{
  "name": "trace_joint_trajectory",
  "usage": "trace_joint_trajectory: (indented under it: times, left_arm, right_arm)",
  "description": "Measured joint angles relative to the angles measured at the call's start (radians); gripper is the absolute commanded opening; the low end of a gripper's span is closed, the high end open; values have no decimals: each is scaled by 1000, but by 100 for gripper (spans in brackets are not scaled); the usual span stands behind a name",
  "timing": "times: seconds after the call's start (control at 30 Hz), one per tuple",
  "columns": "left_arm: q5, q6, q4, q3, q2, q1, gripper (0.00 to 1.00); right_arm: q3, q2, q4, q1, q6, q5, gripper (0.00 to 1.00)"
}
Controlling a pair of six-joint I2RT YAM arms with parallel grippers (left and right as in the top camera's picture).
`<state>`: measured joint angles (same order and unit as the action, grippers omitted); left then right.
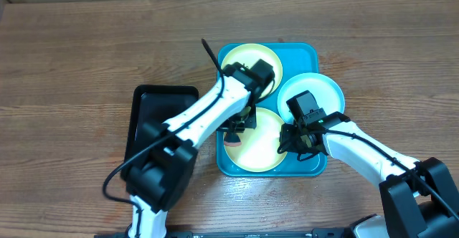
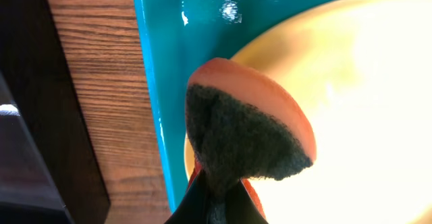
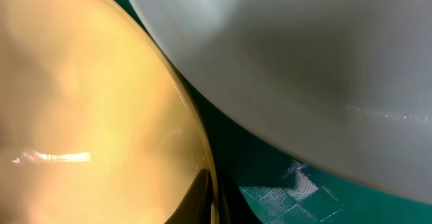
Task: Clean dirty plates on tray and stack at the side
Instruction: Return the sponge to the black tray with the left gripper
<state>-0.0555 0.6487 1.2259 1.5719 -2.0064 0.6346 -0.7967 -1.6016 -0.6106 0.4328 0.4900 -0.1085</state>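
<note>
Plates lie three together in the large rectangular turquoise plastic tray [image 1: 305,51] at the middle of the wooden table [image 1: 72,66]. Seen from overhead, the far round yellow-green plate [image 1: 247,57] is at 11 o'clock in the tray. The round blue-white plate [image 1: 315,91] is at 2 o'clock, and its outer edge reaches over the tray's rim. The near round yellow-green plate [image 1: 262,152] is at 6 o'clock, and both arms are at this one.

The left gripper [image 1: 235,129] is at the 9 o'clock edge of the near yellow-green plate. Its jaws are pressed together on an orange sponge with a dark grey scouring face [image 2: 246,133]. In the left wrist view the dark face is turned toward the camera. The sponge stands over the plate's rim, beside the tray's wall, but whether it touches the plate I cannot tell.

The right gripper [image 1: 290,143] is at the 3 o'clock rim of the same plate. In the right wrist view the thin yellow rim goes down between the two dark fingers [image 3: 196,200], which are closed on it. The blue-white plate passes just beside, above the tray floor.

A smaller black rectangular tray [image 1: 154,105] lies on the table at 9 o'clock from the turquoise tray, just beside it, partly under the left arm.
</note>
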Motion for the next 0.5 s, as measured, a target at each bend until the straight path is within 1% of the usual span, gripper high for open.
trace_joint_trajectory:
  times: [0.1, 0.2, 0.37, 0.5]
  left_arm:
    - [40, -32, 18, 0, 80, -53, 4]
    - [51, -65, 54, 7, 180, -138, 4]
    - [-21, -93, 124, 18, 286, -312, 4]
    - [-66, -107, 96, -40, 291, -412, 4]
  right_arm:
    - [0, 0, 0, 0, 0, 0, 4]
    - [0, 0, -1, 0, 0, 0, 4]
    - [-1, 0, -2, 0, 0, 1, 4]
    - [-1, 0, -3, 0, 0, 1, 4]
